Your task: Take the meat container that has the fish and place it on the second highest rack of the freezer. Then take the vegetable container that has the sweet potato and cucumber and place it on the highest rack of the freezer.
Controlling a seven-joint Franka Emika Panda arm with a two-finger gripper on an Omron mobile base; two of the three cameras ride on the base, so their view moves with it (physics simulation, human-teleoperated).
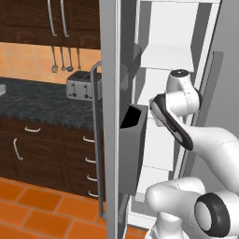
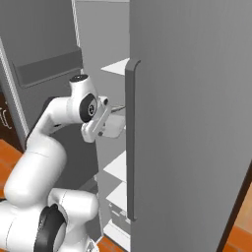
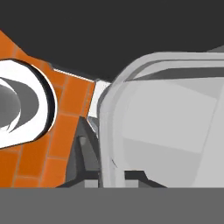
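Observation:
My gripper (image 2: 111, 126) is inside the open freezer at mid height, shut on the rim of a pale, see-through container (image 2: 117, 129). In the hand view the container (image 3: 166, 127) takes up the right side, its thick rim running down between my dark fingers (image 3: 85, 153). What lies inside the container is hidden, so I cannot tell whether it is the fish one or the vegetable one. A white rack (image 2: 118, 66) lies above the container, and two lower racks (image 2: 117, 167) lie beneath it.
The open freezer door (image 1: 111, 116) with a dark bin (image 1: 133, 140) stands close on the left of the arm. The shut grey door with its long handle (image 2: 130, 142) is on the right. A toaster (image 1: 77, 86) sits on the dark counter (image 1: 37, 102).

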